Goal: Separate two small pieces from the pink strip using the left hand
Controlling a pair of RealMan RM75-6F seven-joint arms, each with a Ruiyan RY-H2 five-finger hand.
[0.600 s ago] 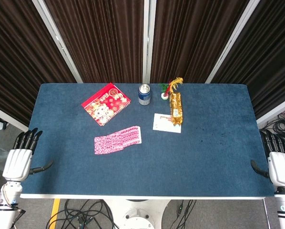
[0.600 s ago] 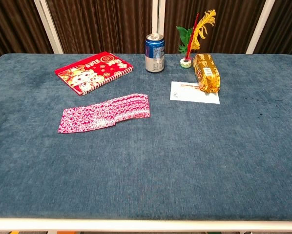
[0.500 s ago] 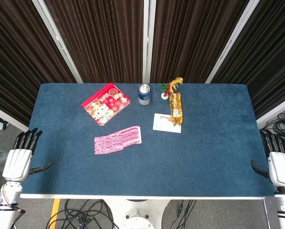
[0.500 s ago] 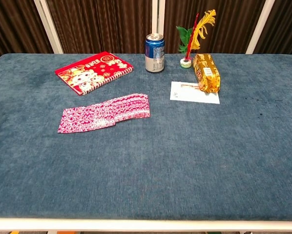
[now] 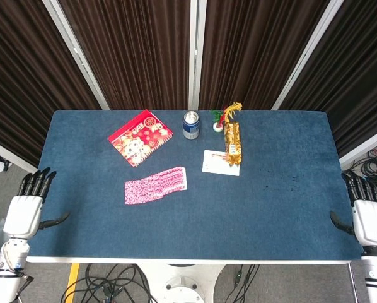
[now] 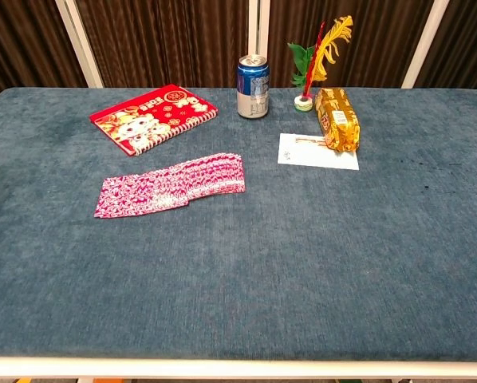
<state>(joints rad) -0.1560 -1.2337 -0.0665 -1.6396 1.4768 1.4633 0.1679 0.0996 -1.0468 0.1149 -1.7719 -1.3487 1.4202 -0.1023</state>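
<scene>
— Pink strip (image 5: 156, 185): where does it lie?

— Flat on the blue worktop (image 5: 283, 208), left of centre, in front of the one red booklet (image 5: 140, 137), untouched. Whether it is one piece or several overlapping, I cannot tell.

— What else do you count?

— One blue can (image 5: 191, 124), one gold packet (image 5: 232, 143) partly on one white card (image 5: 216, 163), and a small ornament (image 6: 312, 60) too small to make out.

— Your hands?

— My left hand (image 5: 24, 211) and right hand (image 5: 370, 218) hang off the worktop's edges, fingers spread, holding nothing; the chest view shows neither. Nothing has shifted since a moment ago.
</scene>
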